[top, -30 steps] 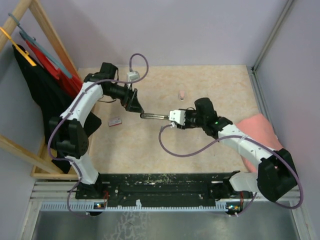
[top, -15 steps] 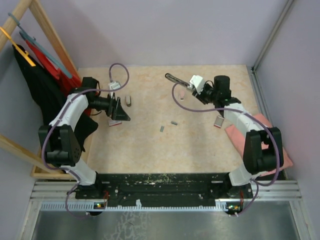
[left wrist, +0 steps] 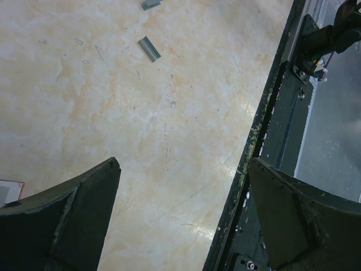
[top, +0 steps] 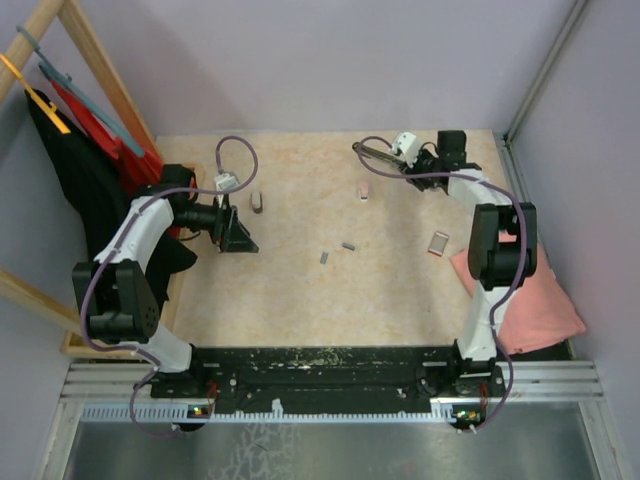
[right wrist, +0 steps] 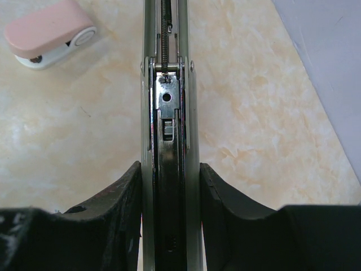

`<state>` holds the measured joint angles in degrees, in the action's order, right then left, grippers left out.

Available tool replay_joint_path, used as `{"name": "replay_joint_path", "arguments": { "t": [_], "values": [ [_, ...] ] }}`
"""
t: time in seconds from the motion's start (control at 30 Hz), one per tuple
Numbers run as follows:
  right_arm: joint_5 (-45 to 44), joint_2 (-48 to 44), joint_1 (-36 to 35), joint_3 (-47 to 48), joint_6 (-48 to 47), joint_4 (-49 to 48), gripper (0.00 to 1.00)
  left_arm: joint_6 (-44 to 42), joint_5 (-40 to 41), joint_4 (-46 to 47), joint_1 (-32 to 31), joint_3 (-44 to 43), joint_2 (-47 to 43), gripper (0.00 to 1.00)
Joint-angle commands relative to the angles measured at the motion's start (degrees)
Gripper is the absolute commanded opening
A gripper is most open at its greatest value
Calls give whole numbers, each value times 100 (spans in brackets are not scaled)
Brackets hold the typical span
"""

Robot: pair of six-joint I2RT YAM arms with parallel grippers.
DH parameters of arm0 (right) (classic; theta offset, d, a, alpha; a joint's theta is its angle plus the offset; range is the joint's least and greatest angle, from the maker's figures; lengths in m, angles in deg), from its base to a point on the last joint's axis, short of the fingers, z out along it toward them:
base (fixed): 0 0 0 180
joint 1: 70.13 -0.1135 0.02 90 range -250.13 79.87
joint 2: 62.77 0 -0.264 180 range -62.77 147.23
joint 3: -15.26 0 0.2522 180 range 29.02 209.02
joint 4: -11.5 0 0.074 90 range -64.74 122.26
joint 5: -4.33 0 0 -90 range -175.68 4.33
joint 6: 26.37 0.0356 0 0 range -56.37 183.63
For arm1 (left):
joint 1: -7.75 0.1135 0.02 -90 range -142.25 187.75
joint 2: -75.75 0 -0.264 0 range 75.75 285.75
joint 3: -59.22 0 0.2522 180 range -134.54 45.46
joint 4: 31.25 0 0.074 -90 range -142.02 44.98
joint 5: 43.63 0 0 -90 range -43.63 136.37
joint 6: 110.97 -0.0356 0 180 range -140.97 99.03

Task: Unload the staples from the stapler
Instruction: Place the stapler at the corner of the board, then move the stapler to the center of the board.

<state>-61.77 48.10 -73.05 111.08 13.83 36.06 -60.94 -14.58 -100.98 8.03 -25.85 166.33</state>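
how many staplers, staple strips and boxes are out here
staple strips: 2
mini staplers: 2, pink and grey
big stapler: 1, in the right gripper
boxes: 2, one mostly under the left gripper
total: 7

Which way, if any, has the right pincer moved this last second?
Yes. The right pincer, gripping the stapler, went from nearer than the pink mini stapler to beyond it, toward the back wall.

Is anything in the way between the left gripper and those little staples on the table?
No, nothing I can see. Only bare table lies between the open left gripper and the staples. They lie loose and flat ahead of its fingertips.
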Motion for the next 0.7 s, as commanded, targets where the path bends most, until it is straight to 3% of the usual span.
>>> {"name": "replay_joint_path", "arguments": {
  "t": [0.0,0.27,0.67],
  "values": [
    [318,285,106,736,-341,98,0,-273,-228,-79,51,84,-202,100],
    [411,367,163,409,-1251,477,0,-330,-293,-81,60,143,-213,100],
    [731,497,321,596,-2508,1824,0,-379,-345,-115,77,166,-242,100]
  ]
}}
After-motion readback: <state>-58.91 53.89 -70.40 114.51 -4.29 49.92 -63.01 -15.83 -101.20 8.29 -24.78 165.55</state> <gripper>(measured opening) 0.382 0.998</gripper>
